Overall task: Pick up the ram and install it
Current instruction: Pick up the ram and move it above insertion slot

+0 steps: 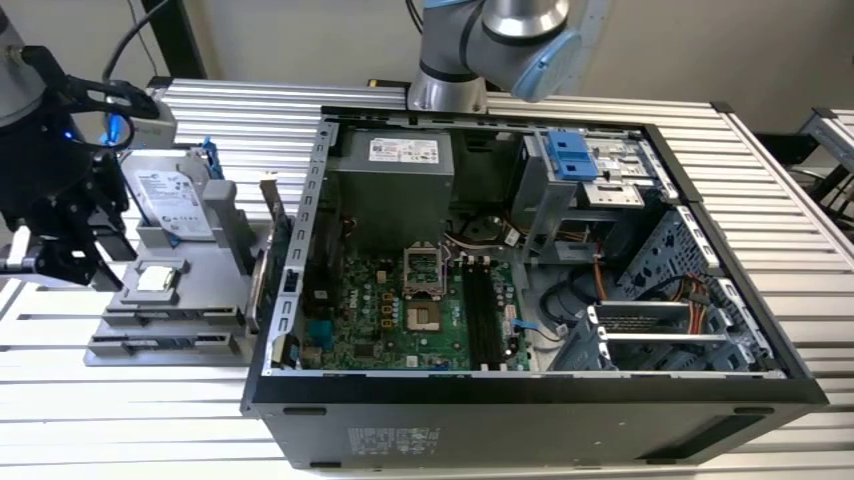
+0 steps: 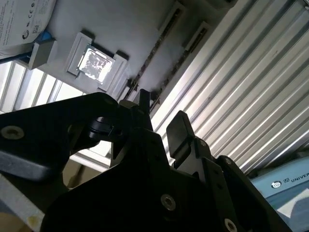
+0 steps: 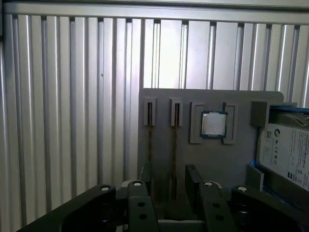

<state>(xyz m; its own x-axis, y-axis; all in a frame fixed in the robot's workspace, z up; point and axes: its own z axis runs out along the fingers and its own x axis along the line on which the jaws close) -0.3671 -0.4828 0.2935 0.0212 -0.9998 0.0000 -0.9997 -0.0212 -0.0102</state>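
**A:** We're over the flat grey holder plate [image 3: 212, 164] on the ribbed aluminium table [image 3: 72, 96]. That puts us out at the exterior view's left, well apart from the open black computer case [image 1: 534, 400]. Where's the ram?

**B:** The ram [image 3: 175, 145] is the long, thin circuit-board stick standing on edge in a slot of that plate. In the first wrist view it reads as a narrow brownish line. A second thin stick [image 3: 149, 128] lies parallel in the slot just beside it.

**A:** And the black two-fingered gripper [image 3: 169, 186]?

**B:** Its jaws are parted and there's nothing in them. The ram's near end runs straight into the gap between the two fingers, a little closer to one than the other. The neighbouring stick lines up roughly with the other finger, not with the gap.

**A:** Which way does the ram's long axis run?

**B:** Away from the wrist, with the square silver processor chip [image 3: 214, 124] off to one side and the silver labelled hard drive [image 3: 289, 150] beyond that. So the gap lies crosswise to the ram, and I'd judge the pads face its flat sides.

**A:** Any contact?

**B:** None that I can see. I can't tell whether the fingers are level with the ram or above it.
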